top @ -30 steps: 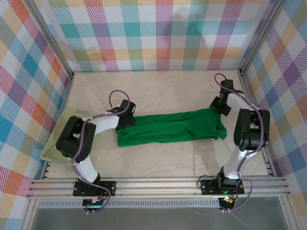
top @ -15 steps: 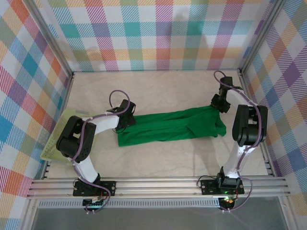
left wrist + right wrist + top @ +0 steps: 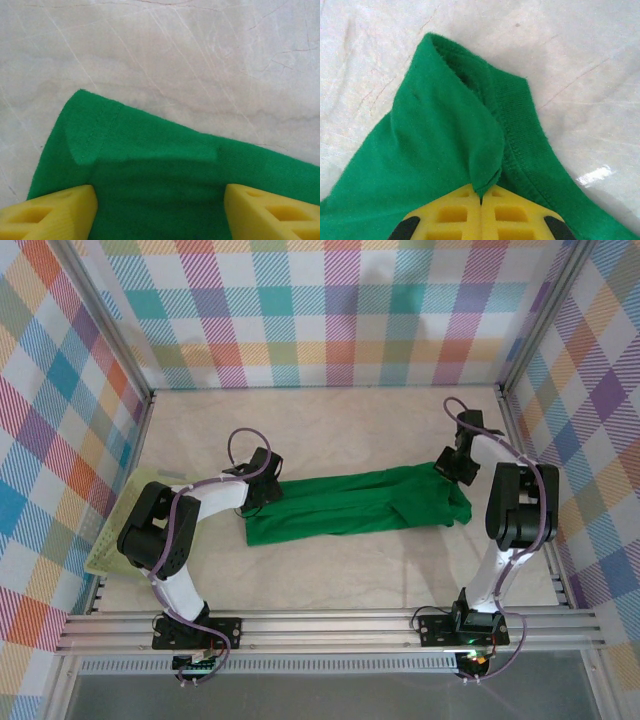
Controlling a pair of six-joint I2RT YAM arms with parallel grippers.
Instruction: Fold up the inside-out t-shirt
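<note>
Fingers of the right gripper are pinched shut again on the inside-out t-shirt while the left gripper stays wide open astride its hem, so only one end looks secured.

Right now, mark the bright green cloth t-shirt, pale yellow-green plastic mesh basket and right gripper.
Green t-shirt (image 3: 350, 502): top view, middle of its body.
Mesh basket (image 3: 103, 548): top view, bare left rim.
Right gripper (image 3: 481, 197): right wrist view, between the closed yellow fingertips.
</note>
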